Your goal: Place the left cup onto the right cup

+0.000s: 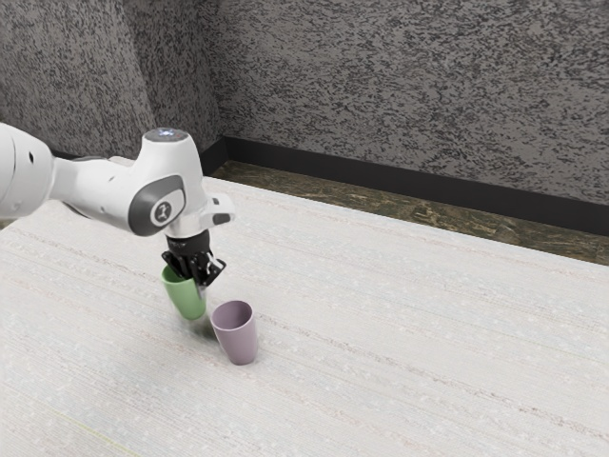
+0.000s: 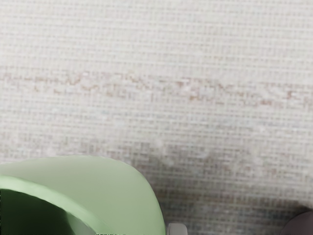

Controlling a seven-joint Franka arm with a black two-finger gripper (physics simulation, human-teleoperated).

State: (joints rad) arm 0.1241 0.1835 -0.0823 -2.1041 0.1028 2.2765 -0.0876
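Green cup (image 1: 184, 295), tilted, pinched at its rim by the pincer (image 1: 197, 273); mauve cup (image 1: 235, 333) stands just beside.

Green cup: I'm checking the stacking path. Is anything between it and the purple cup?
Nothing visible. The green cup, held at its rim by the gripper, is tilted just to the exterior view's left of the purple cup. Only bare table lies between, and the purple cup's mouth is uncovered.

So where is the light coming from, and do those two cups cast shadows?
Exterior view: soft, even light from no clear direction, no glare; just a faint grey shadow on the table under the green cup, beside the purple cup. Wrist view: the table darkens gently past the green cup's rim, without a hard edge.
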